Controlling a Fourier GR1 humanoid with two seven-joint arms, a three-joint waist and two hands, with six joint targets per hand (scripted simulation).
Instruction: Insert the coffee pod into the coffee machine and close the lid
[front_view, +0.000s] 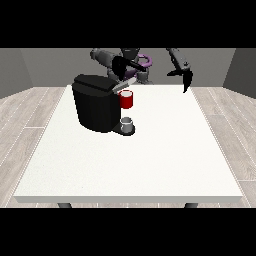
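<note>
The black coffee machine (96, 104) stands on the left half of the white table (130, 165). Its lid (95, 82) lies slanted on top, with a silver bar (125, 84) at the lid's right end. A red thing at the machine (126, 99) sits under that bar. Below it, a small grey thing (127, 124) rests on the machine's base; I cannot tell whether it is the pod. The hand at the view's left (120, 65) hovers just above and behind the lid's right end. Raised over the table's far right edge, the hand at the view's right (186, 77) hangs with curved fingers and holds nothing.
The table reaches from the robot's torso (134, 62) to the front edge (130, 199). Wooden floor surrounds it, and two dark legs show under the front edge.
</note>
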